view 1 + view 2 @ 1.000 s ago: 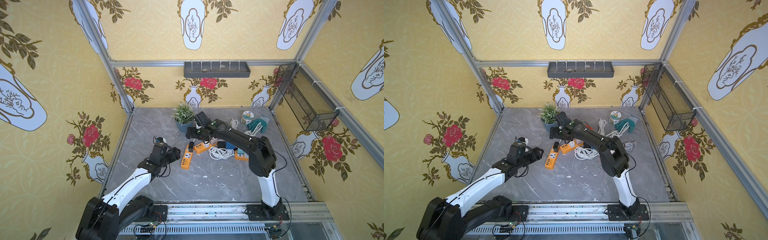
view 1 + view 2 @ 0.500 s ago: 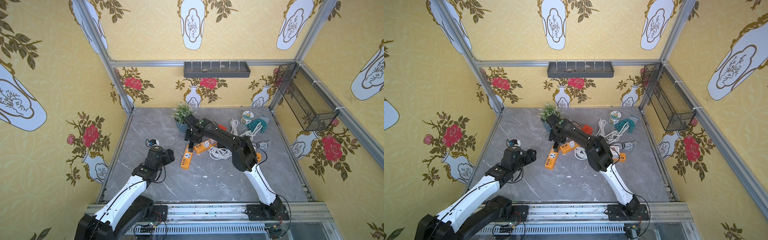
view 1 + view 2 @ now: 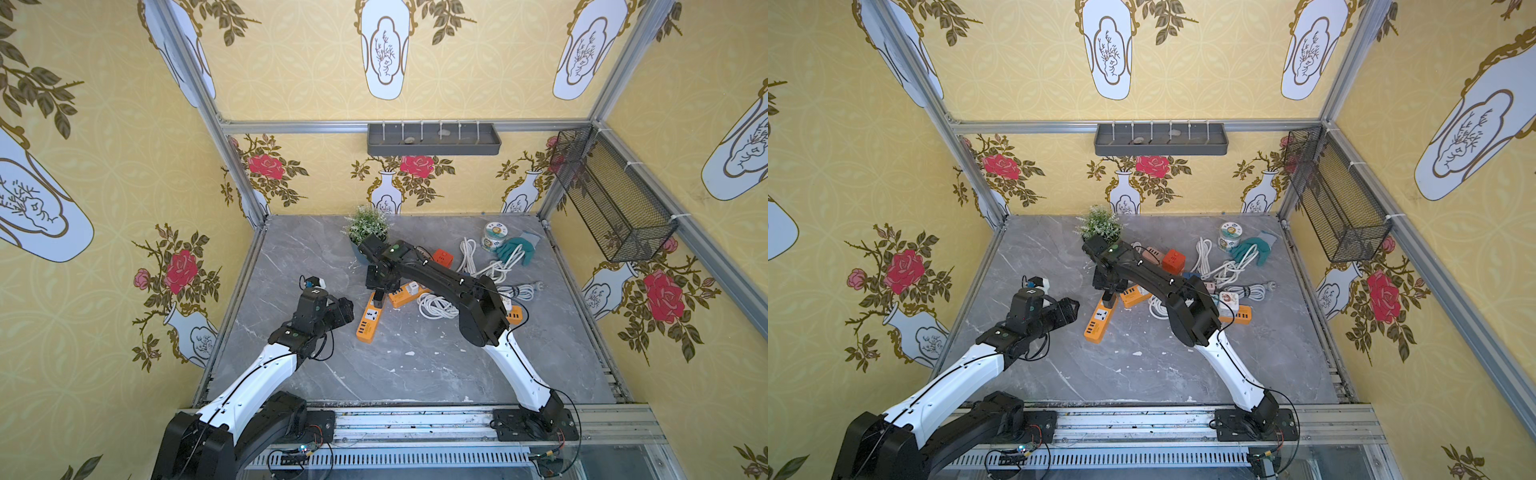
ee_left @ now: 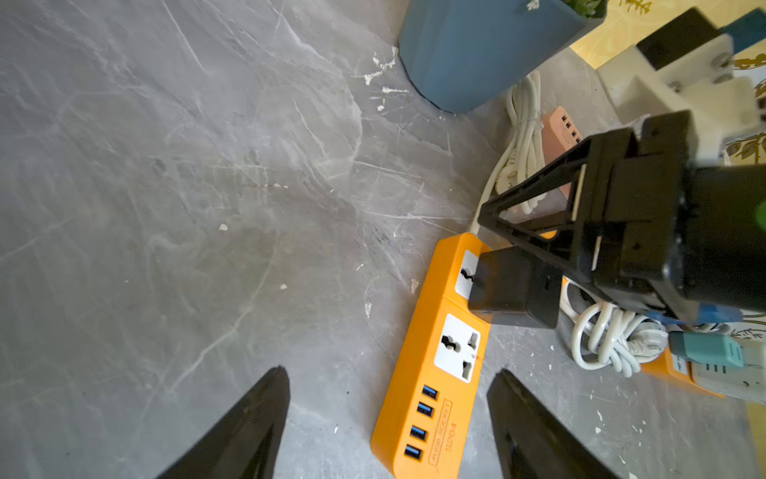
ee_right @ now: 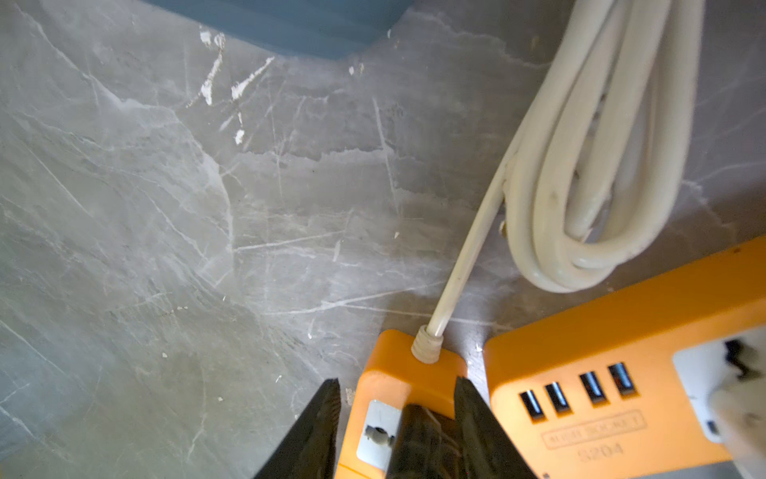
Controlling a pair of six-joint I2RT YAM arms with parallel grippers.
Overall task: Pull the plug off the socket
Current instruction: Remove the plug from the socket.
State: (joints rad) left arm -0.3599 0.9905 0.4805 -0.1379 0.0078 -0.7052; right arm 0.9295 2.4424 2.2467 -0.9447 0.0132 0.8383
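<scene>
Right wrist view, lower centre: right gripper straddles the black plug seated in the orange power strip, one finger clear of it. Both top views hide that gap. Left gripper hovers, jaws apart.

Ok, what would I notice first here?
The bright orange power strip in the middle of the grey table, with a black plug stuck in it. The right arm's fingers sit either side of that plug. Toward the back wall lies a tangle of white cables.
</scene>
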